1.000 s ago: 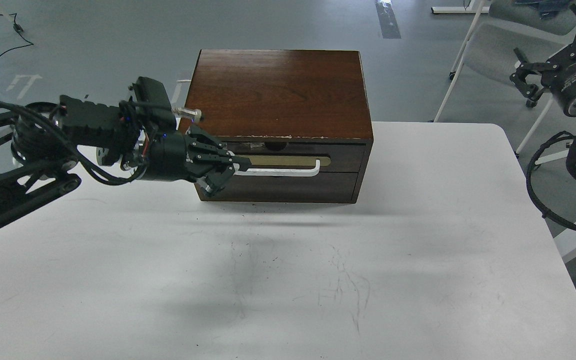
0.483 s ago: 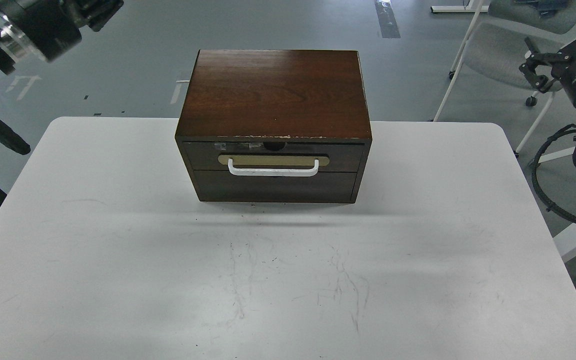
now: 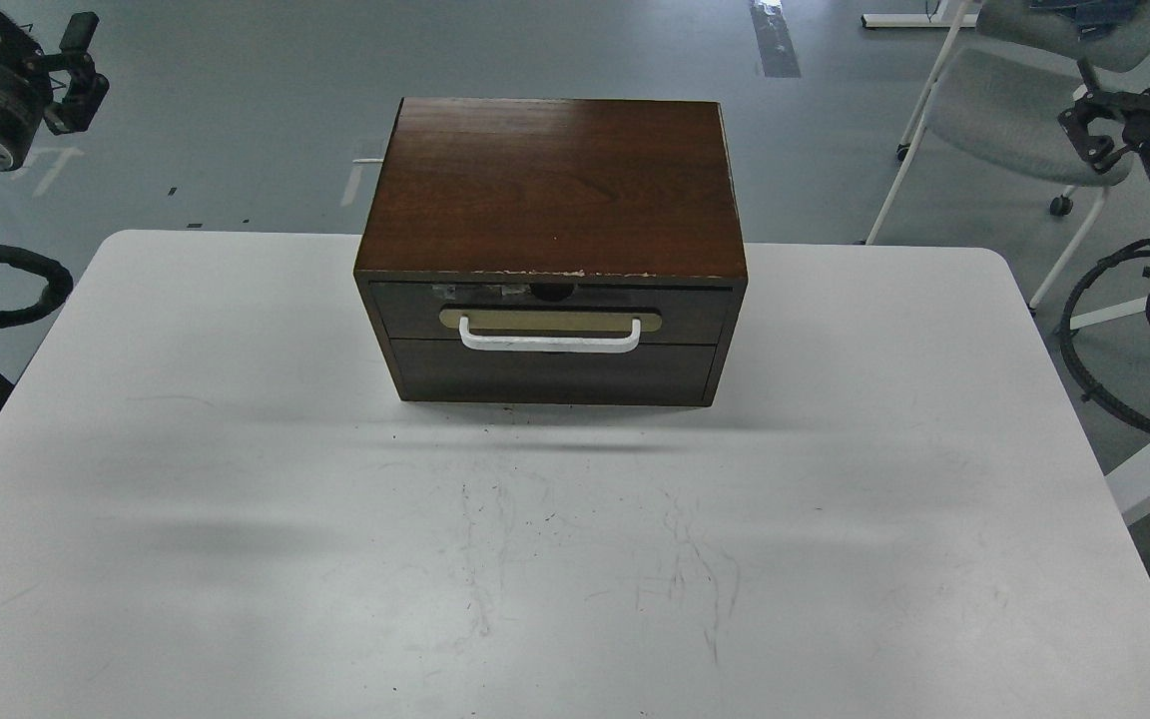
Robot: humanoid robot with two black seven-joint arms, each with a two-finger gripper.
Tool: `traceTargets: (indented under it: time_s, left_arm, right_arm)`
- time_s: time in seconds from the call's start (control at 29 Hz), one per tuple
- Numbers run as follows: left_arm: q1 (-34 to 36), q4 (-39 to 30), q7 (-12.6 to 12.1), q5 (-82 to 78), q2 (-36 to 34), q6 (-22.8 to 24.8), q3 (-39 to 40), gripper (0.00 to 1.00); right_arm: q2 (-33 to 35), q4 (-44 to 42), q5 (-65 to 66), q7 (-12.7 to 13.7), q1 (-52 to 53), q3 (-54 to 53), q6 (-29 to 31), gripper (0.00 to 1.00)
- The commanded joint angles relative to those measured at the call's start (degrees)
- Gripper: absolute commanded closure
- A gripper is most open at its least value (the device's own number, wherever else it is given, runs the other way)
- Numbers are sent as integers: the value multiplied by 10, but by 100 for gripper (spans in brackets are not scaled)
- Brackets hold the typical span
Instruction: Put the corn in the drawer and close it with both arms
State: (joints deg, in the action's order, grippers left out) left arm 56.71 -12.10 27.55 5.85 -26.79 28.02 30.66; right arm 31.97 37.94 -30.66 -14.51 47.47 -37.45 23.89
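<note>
The dark brown drawer (image 3: 685,312) sits pushed in flush with the front of its wooden cabinet (image 3: 555,190), its white bar handle (image 3: 548,343) on the beige plate facing me. The corn is not in view. My left gripper (image 3: 79,70) is raised at the far upper left, off the table, well away from the drawer, its claws apart and empty. My right gripper (image 3: 1090,112) is raised at the far upper right, also off the table, claws apart and empty.
The cabinet stands at the back middle of the white table (image 3: 575,559). A plain handle-less panel (image 3: 555,371) lies below the drawer. A grey chair (image 3: 1014,100) stands behind the table at the right, near my right arm's cables.
My left arm has pulled back from the drawer handle up to the upper left corner. The cabinet has not moved. My right gripper has drifted a little up and right.
</note>
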Motion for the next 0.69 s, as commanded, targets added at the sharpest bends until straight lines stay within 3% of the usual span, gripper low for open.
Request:
traceTargets:
  time_s: [0.0,0.14,0.66]
  left_arm:
    - [-24,3,-4,64,7,0,2,2]
    - [-26,3,-19,82,10,0,2,2]
    - [-46,3,-19,81,7,0,-6,2]
  right_arm:
    - [-38,0,-24,0,-18,-17,25,0]
    - [-48,0,-29,1,-26,-38,29,0]
    - [-56,-1,-21,-7,-26,-27,28,0]
